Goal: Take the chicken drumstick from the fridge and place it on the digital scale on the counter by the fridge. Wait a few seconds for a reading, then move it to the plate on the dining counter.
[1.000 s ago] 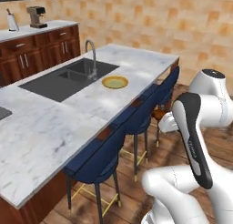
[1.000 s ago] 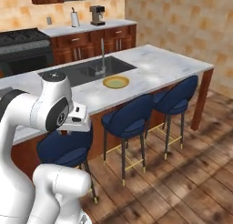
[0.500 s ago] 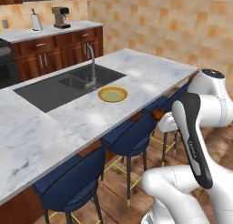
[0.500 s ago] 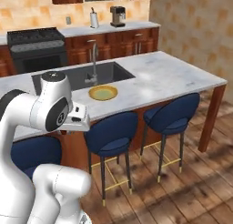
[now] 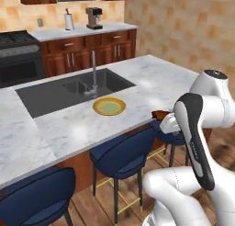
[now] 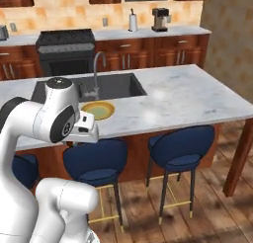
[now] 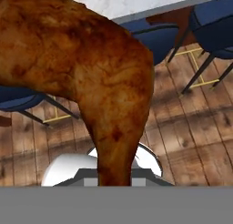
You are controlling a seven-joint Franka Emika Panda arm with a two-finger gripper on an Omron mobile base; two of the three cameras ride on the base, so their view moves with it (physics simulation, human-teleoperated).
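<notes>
— Left base view first: what's that brown bit poking out past the arm's white wrist?

— That's the drumstick (image 5: 160, 114), hanging just off the near edge of the worktop (image 5: 156, 80), above the stools (image 5: 124, 154). I'd say it's carried low and close to the body because the base is what brings it up to the island, with the arm tucked in.

— And the plate (image 5: 109, 106)?

— Sitting on the marble just in front of the sink (image 5: 69, 89), well apart from the meat. So the drop is not yet done; the arm has a reach up and over the edge to make.

— Right base view, does it help?

— Less for the meat. The arm's big white elbow stands in front, and the plate (image 6: 98, 109) peeks out just beside it, next to the faucet (image 6: 95, 69). What it adds is the long free stretch of worktop to the right and two stools (image 6: 180, 148) under it.

— Hand view?

— The drumstick (image 7: 86, 77) looms huge there, its narrow end running down to where the end effector (image 7: 115, 181) would be. The fingertips show at the bottom, one on each side of the meat, and it's plainly clamped on that thin end. Behind it, wood floor (image 7: 182, 132) and stool legs, which tells you the hand points downward, not at the plate.
</notes>
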